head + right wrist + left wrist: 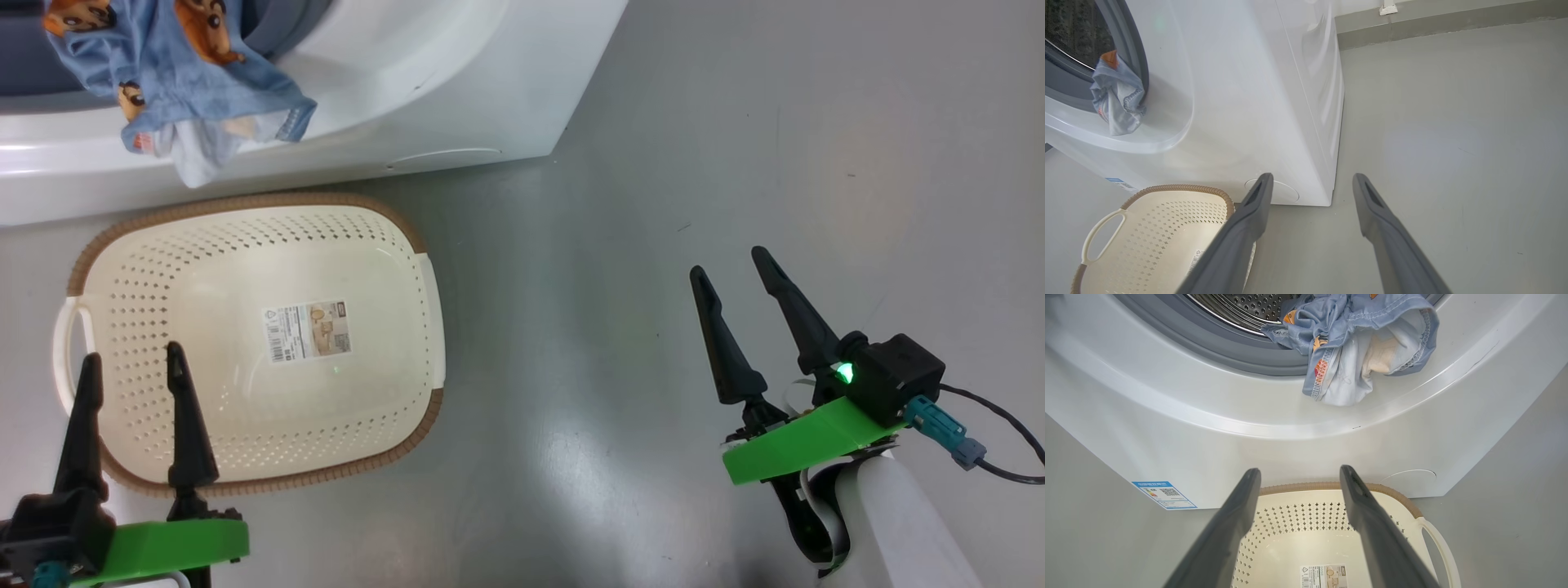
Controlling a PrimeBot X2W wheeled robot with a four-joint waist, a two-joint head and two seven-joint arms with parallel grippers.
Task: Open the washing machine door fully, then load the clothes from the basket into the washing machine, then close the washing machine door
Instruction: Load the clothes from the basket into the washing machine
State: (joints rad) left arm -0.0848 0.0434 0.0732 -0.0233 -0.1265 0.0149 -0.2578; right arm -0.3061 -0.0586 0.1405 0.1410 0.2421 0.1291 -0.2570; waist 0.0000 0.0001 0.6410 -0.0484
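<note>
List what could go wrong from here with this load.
The clothes hang out over the grey gasket and down the washing machine front; closing up now would likely trap them. They might also slip towards the empty basket, since the left tool and right tool are open, holding nothing.

Laundry corner: white washing machine (1249,102) on bare grey floor (1453,143)

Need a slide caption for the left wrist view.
Open left gripper above the empty basket; clothes drape over the lower lip of the washing machine.
</note>
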